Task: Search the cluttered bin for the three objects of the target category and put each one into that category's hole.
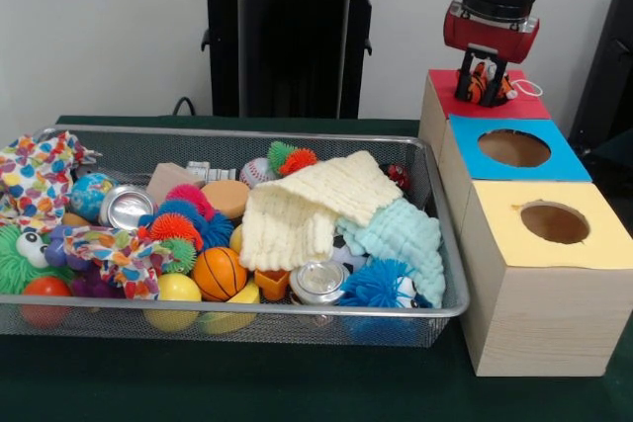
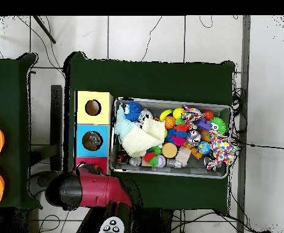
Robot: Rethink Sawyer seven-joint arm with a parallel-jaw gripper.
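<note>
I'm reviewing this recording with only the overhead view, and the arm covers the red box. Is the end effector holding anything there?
Observer: Yes. In the front view the end effector is shut on a small orange striped toy, just above the red box.
Operator: Can you see that box's hole?
Observer: No. The end effector and toy stand in front of where it would be.
Operator: Is anything else on that top?
Observer: A thin white loop lies on it beside the toy.
</note>
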